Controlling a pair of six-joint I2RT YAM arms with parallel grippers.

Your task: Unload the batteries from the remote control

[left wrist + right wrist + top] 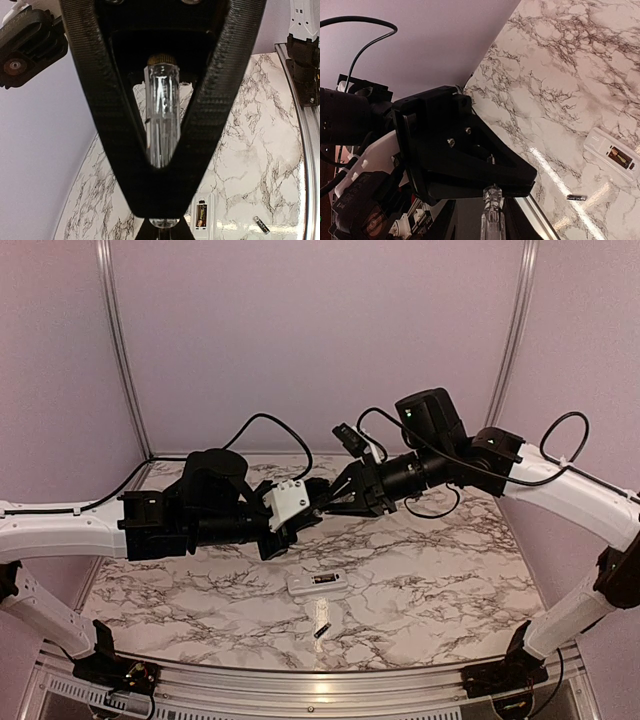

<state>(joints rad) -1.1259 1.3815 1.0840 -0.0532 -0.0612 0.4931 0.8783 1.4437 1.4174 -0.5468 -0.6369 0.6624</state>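
The white remote control (320, 583) lies on the marble table with its recess up. One dark battery (201, 216) sits in the recess, and it also shows in the right wrist view (619, 158). A second battery (321, 630) lies loose on the table near the remote. Both grippers meet in mid-air behind the remote. My left gripper (161, 200) is shut on a clear stick-like tool (161, 120) that runs between its fingers and pokes out past the tips. My right gripper (487, 210) flanks that protruding end (493, 220). It does not yet grip the tool.
The marble tabletop (450, 570) ends in a metal rail at the near edge (300, 680). Pale walls stand behind and at both sides. Black cables loop above the back of the table (270, 425).
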